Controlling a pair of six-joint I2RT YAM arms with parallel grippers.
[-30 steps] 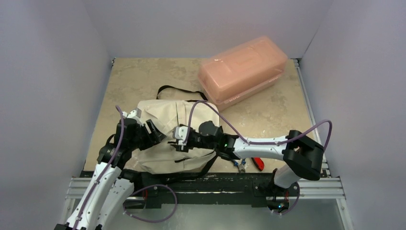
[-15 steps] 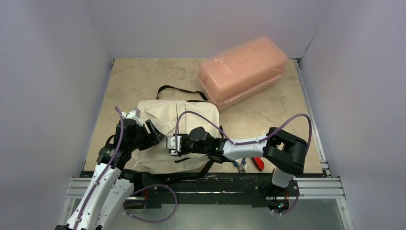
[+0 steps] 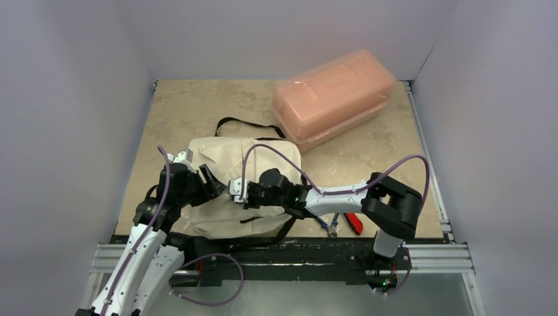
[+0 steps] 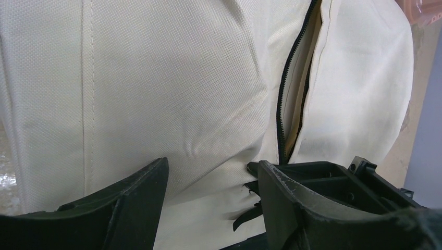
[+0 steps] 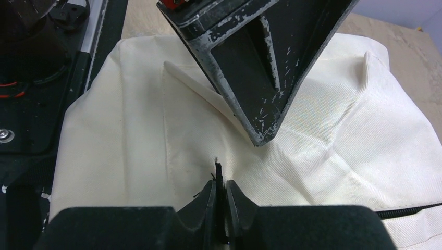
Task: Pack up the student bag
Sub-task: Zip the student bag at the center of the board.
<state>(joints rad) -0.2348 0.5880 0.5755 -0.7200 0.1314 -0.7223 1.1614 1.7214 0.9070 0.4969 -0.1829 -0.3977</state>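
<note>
The student bag (image 3: 260,164), cream fabric with black straps, lies flat at the table's near left. Its black zip (image 4: 290,99) is partly open in the left wrist view. My right gripper (image 3: 235,193) reaches across the bag and is shut on a thin frayed black zip pull cord (image 5: 217,171). My left gripper (image 3: 212,184) is open at the bag's left side. Its fingers (image 4: 136,200) straddle bag fabric (image 4: 172,94), and one of them shows above the cord in the right wrist view (image 5: 260,73). The cord also shows by its right finger (image 4: 249,212).
A translucent pink plastic box (image 3: 335,100) stands closed at the back right. Blue-handled pliers and a red tool lie near the front edge under my right arm. A black strap loop (image 3: 245,123) sticks out behind the bag. White walls close in the sides.
My right gripper has come down and shut on the black cord. The left arm has stayed put.
</note>
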